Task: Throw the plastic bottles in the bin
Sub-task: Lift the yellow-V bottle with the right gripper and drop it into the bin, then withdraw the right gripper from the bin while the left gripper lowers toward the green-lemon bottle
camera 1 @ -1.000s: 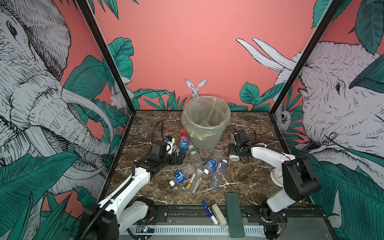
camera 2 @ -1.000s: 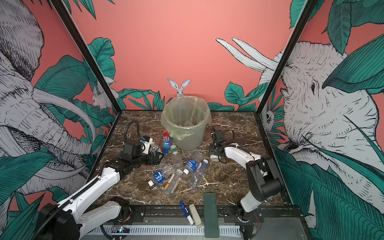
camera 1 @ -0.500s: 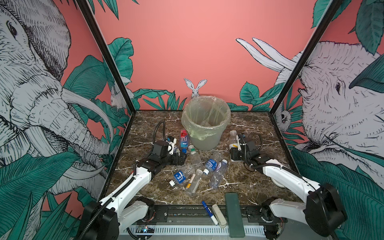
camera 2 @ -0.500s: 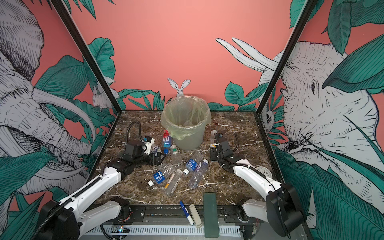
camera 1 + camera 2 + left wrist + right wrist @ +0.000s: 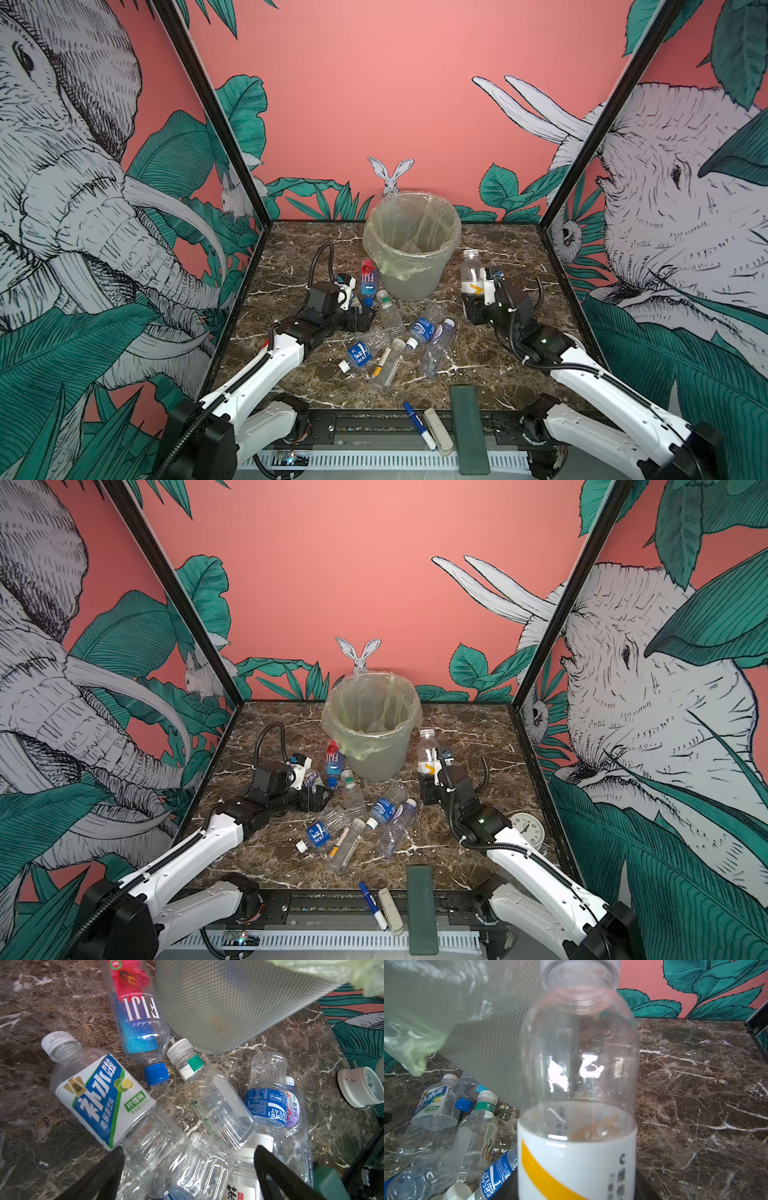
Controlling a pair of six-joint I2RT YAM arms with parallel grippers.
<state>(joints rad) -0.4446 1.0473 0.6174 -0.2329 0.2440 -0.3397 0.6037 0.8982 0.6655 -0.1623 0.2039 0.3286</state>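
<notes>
One yellow-label bottle (image 5: 471,270) upright, clamped between right fingers (image 5: 642,1188), beside bin (image 5: 409,282); left fingers (image 5: 276,1174) apart over lying bottles (image 5: 158,1153).

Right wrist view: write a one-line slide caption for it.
Right gripper grips an upright clear bottle beside the bag-lined bin, more bottles lying on the marble table.

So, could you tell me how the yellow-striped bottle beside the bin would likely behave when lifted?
The yellow-striped bottle looks empty, so probably very light. Its thin clear walls may dent if squeezed hard. Glossy reflections suggest it could slip.
</notes>
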